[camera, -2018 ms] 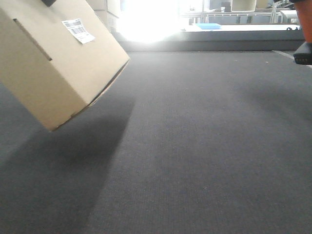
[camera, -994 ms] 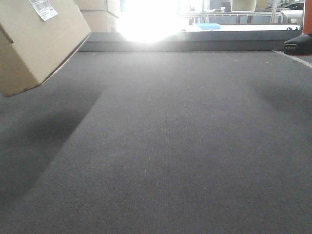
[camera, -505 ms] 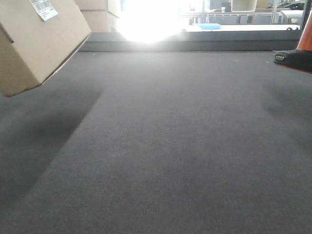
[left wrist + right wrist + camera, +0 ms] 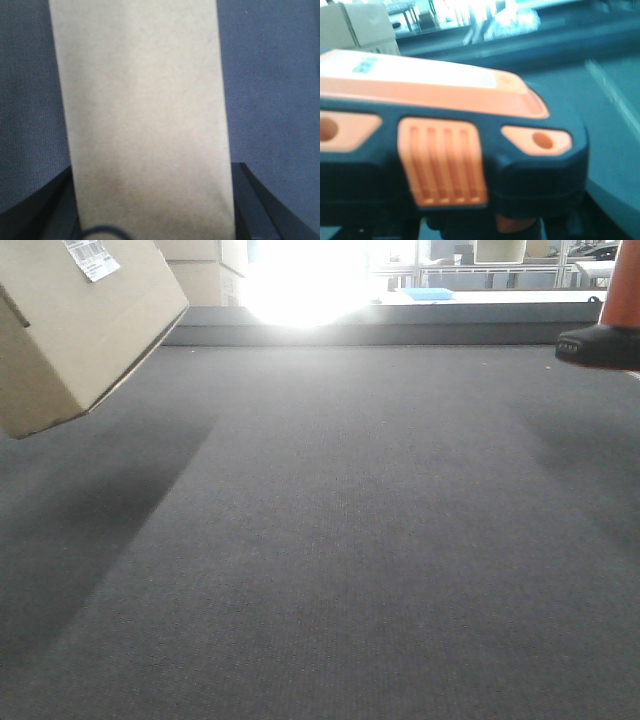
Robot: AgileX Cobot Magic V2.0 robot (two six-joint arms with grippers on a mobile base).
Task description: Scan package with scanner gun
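The package [image 4: 75,330], a tan cardboard box, hangs tilted above the dark grey surface at the upper left of the front view. Its white barcode sticker [image 4: 90,257] shows on the upper face. In the left wrist view my left gripper [image 4: 152,205] is shut on the package [image 4: 145,110], with black fingers [image 4: 257,207] on both sides of the cardboard. The scanner gun's flat black foot [image 4: 600,344] and orange handle [image 4: 625,280] hang in the air at the right edge. The scanner gun [image 4: 445,150] fills the right wrist view, held by my right gripper [image 4: 475,217], whose jaws are mostly hidden.
A raised grey ledge [image 4: 400,332] bounds the far side of the mat. Stacked cartons [image 4: 205,270] stand behind it at the left, next to strong window glare. A blue flat item [image 4: 430,293] lies on a far table.
Two seconds ago the package hung lower and nearer the centre; it has risen up and left and now holds still. The scanner's foot has shifted slightly left and tilted.
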